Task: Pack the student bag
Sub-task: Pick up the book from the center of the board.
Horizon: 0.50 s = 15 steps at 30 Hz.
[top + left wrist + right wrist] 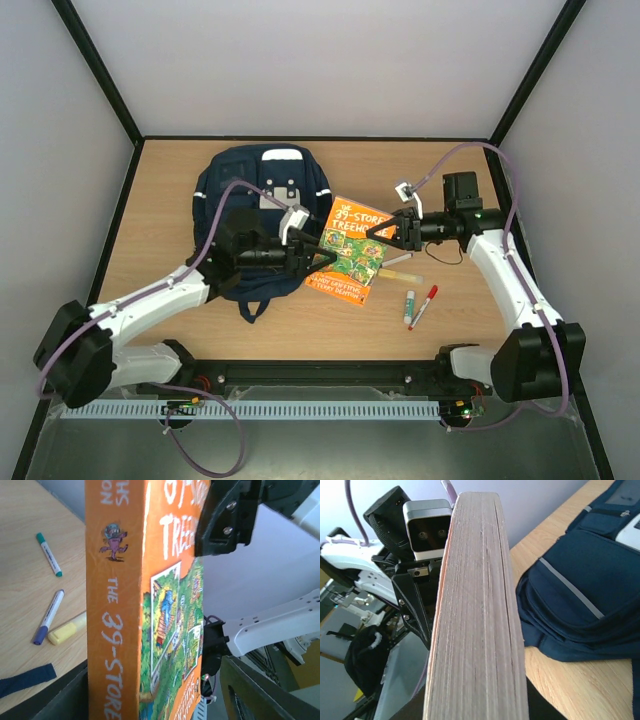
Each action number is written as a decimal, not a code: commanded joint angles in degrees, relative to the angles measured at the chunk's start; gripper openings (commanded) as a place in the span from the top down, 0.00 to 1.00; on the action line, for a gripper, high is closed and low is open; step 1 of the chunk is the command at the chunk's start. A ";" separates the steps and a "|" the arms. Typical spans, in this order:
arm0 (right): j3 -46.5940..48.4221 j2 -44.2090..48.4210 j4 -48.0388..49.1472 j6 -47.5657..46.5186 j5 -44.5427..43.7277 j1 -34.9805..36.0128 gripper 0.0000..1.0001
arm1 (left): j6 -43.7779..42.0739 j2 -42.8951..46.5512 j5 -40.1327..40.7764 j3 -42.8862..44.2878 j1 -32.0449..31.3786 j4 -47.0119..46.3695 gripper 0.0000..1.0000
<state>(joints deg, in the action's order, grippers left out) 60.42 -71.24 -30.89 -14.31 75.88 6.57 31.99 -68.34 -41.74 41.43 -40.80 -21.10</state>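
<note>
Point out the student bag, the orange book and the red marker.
student bag point(228, 190): top external view, navy front panel.
orange book point(350, 255): top external view, front cover.
red marker point(424, 307): top external view, middle of barrel.

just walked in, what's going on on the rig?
Both arms hold the orange book between them. The left gripper is on its spine edge and the right gripper on its page edge. The book is beside the student bag, not yet inside. A green marker and a red marker lie loose on the table.
</note>
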 commanded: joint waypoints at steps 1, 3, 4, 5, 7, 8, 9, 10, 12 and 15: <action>0.59 0.79 -0.90 0.04 -1.23 1.78 0.96 | -3.75 -4.58 -2.86 2.88 0.23 -0.81 0.33; 1.27 0.06 -2.92 -1.96 -1.48 2.86 0.98 | -4.17 -6.45 -5.00 4.01 0.19 -0.86 0.34; 1.63 -0.17 -3.27 -2.31 -1.97 3.36 0.99 | -4.23 -7.15 -6.22 4.46 0.19 -1.06 0.35; 1.78 -0.41 -3.51 -2.64 -2.52 3.89 0.99 | -4.22 -7.62 -7.42 4.90 0.19 -1.19 0.37; 1.92 -0.74 -3.97 -3.15 -3.44 5.10 0.99 | -4.33 -8.01 -9.30 5.31 0.03 -1.52 0.42; 2.13 -1.00 -4.31 -3.44 -4.40 5.71 0.99 | -4.37 -7.98 -9.85 5.33 -0.06 -1.69 0.44; 2.23 -1.27 -4.55 -3.71 -4.84 6.07 0.99 | -4.43 -7.91 -10.54 5.32 -0.14 -1.77 0.47; 2.31 -1.54 -4.55 -3.79 -5.04 6.44 0.99 | -4.47 -7.87 -11.12 5.36 -0.24 -1.75 0.51; 2.45 -1.91 -4.74 -4.09 -4.81 6.87 0.99 | -4.48 -7.91 -12.31 5.30 -0.40 -1.60 0.59; 2.90 -2.23 -5.37 -4.85 -4.07 7.07 0.99 | -4.66 -7.88 -13.31 5.13 -0.83 -1.40 0.74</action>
<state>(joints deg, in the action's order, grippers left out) 60.95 -72.88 -34.04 -17.39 70.00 13.13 28.53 -76.34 -50.41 45.04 -40.86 -20.32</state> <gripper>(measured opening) 0.201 0.335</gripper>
